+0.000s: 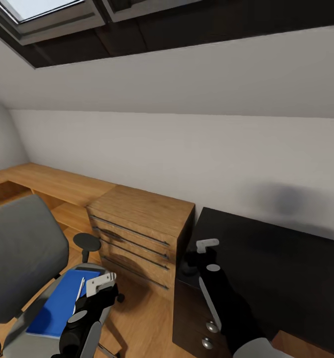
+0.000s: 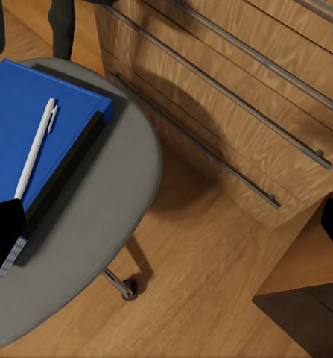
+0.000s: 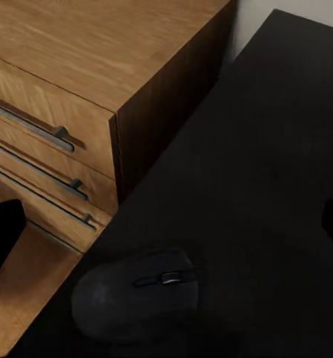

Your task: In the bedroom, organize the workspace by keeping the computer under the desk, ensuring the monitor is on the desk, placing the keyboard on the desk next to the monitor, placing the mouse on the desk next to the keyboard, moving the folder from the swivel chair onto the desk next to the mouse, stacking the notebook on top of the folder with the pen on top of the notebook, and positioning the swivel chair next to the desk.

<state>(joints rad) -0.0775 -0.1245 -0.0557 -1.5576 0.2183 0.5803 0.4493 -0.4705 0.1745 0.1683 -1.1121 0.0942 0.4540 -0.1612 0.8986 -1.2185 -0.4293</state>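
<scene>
Resting on the swivel chair [image 1: 22,248] seat: one folder [image 2: 24,127], one pen [image 2: 36,149]; one mouse [image 3: 136,294] on worktop [image 1: 276,258]; both pincers' spread unclear.

Setting: attic bedroom used as a home office. Evidence recorded: a sloped grey ceiling [image 1: 186,79] with a dark-framed skylight [image 1: 47,15]; light wood floor [image 2: 211,283]; an oak dresser [image 1: 137,233] with long metal drawer handles, joined to a low oak shelf run [image 1: 52,184]; a black-topped desk [image 1: 276,258] bearing a black mouse [image 3: 140,294]; a grey swivel chair [image 1: 22,253] carrying a blue folder [image 2: 24,127] and a white pen [image 2: 36,149].
</scene>
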